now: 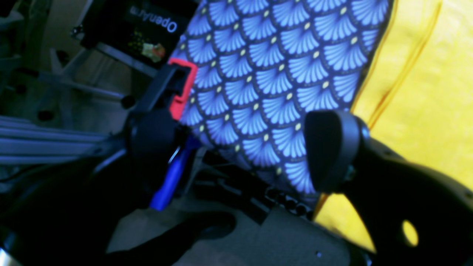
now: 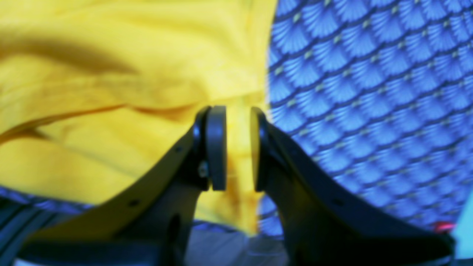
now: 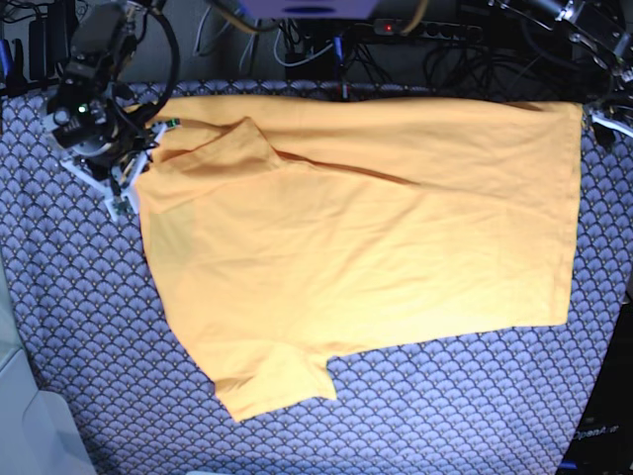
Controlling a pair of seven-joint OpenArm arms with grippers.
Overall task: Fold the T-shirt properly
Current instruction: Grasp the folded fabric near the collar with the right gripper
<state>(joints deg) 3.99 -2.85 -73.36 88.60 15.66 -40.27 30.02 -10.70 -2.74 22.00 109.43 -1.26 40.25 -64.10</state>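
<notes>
T-shirt (image 3: pixel 366 257): yellow-orange, spread flat across the middle of the bench, one sleeve pointing to 6 o'clock in the base view, the other folded over the body near 10 o'clock.
Right pincer (image 2: pixel 238 147): at the shirt's 10 o'clock corner, pads slightly apart above the yellow cloth.
Left pincer (image 1: pixel 240 147): at the shirt's 2 o'clock edge, spread wide, nothing between the pads.
Bench cover (image 3: pixel 79 327): blue-grey scallop pattern, showing around the shirt.
Red clamp (image 1: pixel 181 87): grips the cover's edge, left wrist view.

T-shirt (image 3: pixel 366 237): soft matt yellow-orange cloth, creasing below right gripper (image 2: pixel 238 147) pads, which are showing smooth matt black plastic. Table cover (image 3: pixel 79 327): printed matt fabric.
</notes>
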